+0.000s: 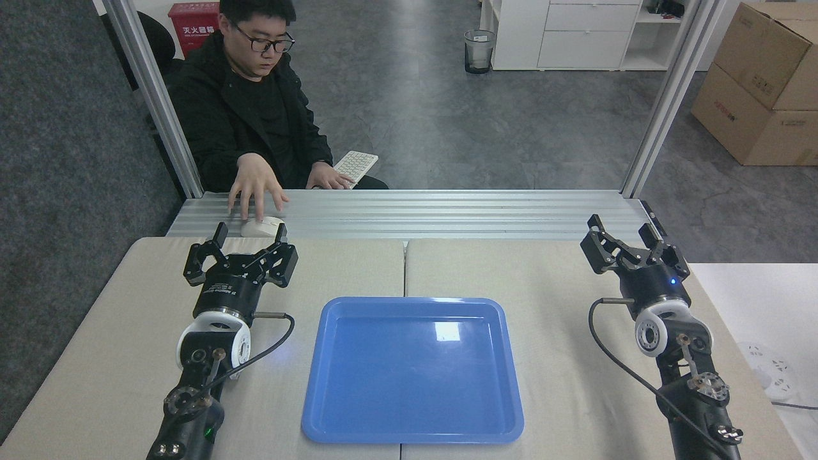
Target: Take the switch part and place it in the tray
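The blue tray (413, 370) lies empty at the front middle of the beige table, between my two arms. The switch part is nowhere in view. My left gripper (250, 235) stands open over the table's back left, its fingers pointing away from me toward a white mouse. My right gripper (624, 227) is open too, above the back right corner, with nothing between its fingers.
A person sits behind the table's far left; one hand (254, 185) hovers just above a white computer mouse (262, 226) on the aluminium rail (447, 211), the other rests by a white keyboard (354, 165). A white power strip (770, 372) lies at the right.
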Robot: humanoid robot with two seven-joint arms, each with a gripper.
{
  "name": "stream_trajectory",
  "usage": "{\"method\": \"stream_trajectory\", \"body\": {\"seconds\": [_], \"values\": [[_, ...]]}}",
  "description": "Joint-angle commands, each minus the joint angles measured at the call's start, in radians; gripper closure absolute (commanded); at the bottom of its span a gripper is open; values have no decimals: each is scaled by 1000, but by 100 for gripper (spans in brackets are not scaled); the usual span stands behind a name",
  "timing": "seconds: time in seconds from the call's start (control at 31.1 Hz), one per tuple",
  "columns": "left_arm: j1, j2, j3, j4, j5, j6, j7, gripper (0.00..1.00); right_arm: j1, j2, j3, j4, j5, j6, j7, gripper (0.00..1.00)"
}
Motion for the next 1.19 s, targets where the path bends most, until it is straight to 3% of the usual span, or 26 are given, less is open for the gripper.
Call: {"method": "stream_trajectory", "body": {"seconds": [0.0,1.16], "values": [[0,3,-29,33,0,-8,0,1,0,0,0,1,0,0,0,0],[3,-25,-40,-10,-8,-8,31,1,0,0,0,-1,0,0,0,0]]}}
